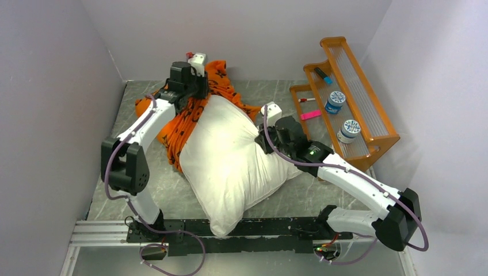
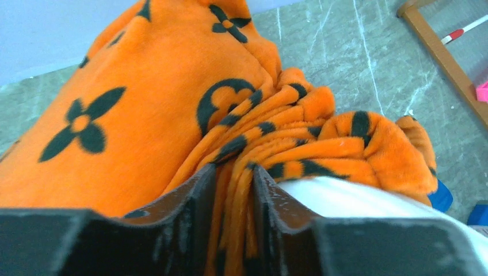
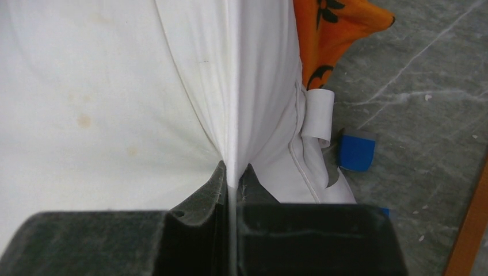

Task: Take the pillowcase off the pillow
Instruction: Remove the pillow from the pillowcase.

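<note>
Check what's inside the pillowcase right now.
Most of the pillow lies bare outside it. The pillowcase is bunched along the pillow's far-left side; whether a corner sits inside is hidden by folds and the left arm.

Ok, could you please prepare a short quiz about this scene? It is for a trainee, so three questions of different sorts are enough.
1. True or false: the pillowcase covers the whole pillow.
2. What does the right end effector pinch? A: the white cloth of the pillow. B: the orange pillowcase. C: nothing.
3. Fill in: bunched orange folds lie between the fingers of the ___ end effector.

Key
1. False. Most of the pillow is bare, and the pillowcase is bunched at its far end.
2. A.
3. Left. The left end effector has the pillowcase folds between its fingers.
</note>
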